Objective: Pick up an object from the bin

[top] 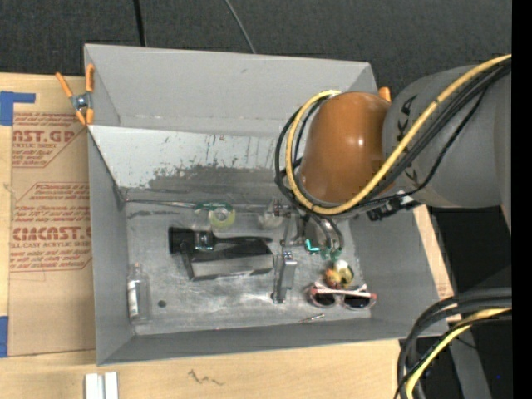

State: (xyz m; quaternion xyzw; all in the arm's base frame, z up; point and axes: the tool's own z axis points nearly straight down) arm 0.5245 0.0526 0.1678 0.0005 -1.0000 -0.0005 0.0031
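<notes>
The gripper [285, 266], clenched or released cannot be told, hangs at the black oblong thing's [223, 252] right end, mid-bin [112, 248]. It could glance off that edge, or jostle the sunglasses [341, 297] at near right.

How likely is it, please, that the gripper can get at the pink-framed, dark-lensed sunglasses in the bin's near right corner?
Probably yes: the pink-framed sunglasses lie uncovered in the grey metal bin, close beside the gripper. A small yellow-and-red thing next to them and the bin's near wall may crowd the approach.
</notes>
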